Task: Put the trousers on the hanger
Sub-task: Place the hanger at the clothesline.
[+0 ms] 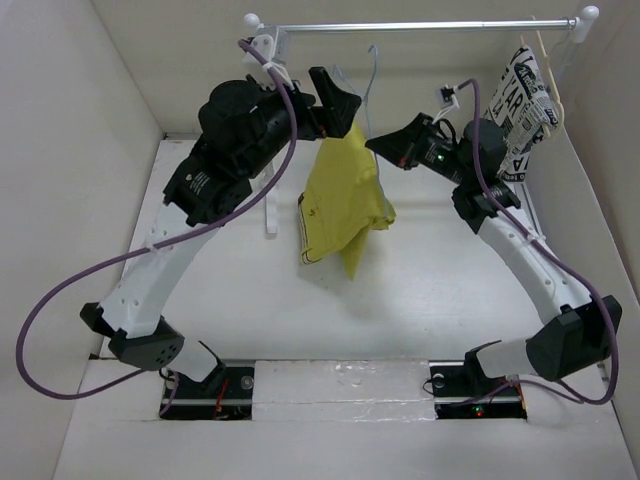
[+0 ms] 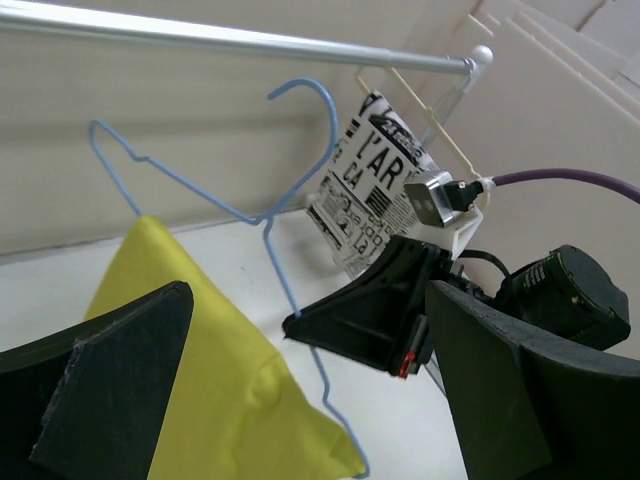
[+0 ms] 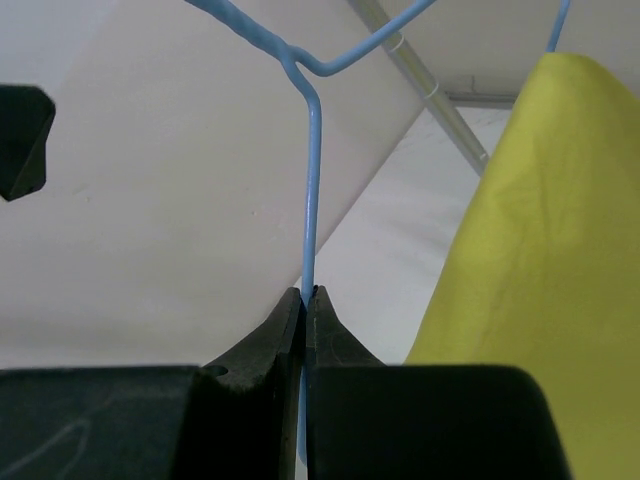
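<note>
White walls (image 1: 130,60) backed a steel rail (image 1: 420,25). Below it, the right gripper (image 3: 303,300) pinched the light-blue hanger (image 3: 312,150), which carried the draped yellow trousers (image 1: 340,195). The left gripper (image 1: 338,105) gaped alongside. That thin wire might twist in the pinch, shedding the trousers.

Two white-and-black arms trailing purple cables

Nearest the bases (image 1: 205,390), the left arm (image 1: 160,270) and right arm (image 1: 530,260) wear smooth white shells with black joint housings; farther from the bases the links are bulky and all black. A purple cable (image 1: 60,300) runs loose from each base to the wrist. Red and green lights dot the right base, and a green light (image 1: 437,158) shows far from it. The left gripper (image 1: 338,105) has broad matte-black wedge fingers (image 2: 110,390); the right gripper (image 3: 305,300) tapers to thin black tips. A silver camera (image 2: 440,195) sits in a white bracket.
</note>
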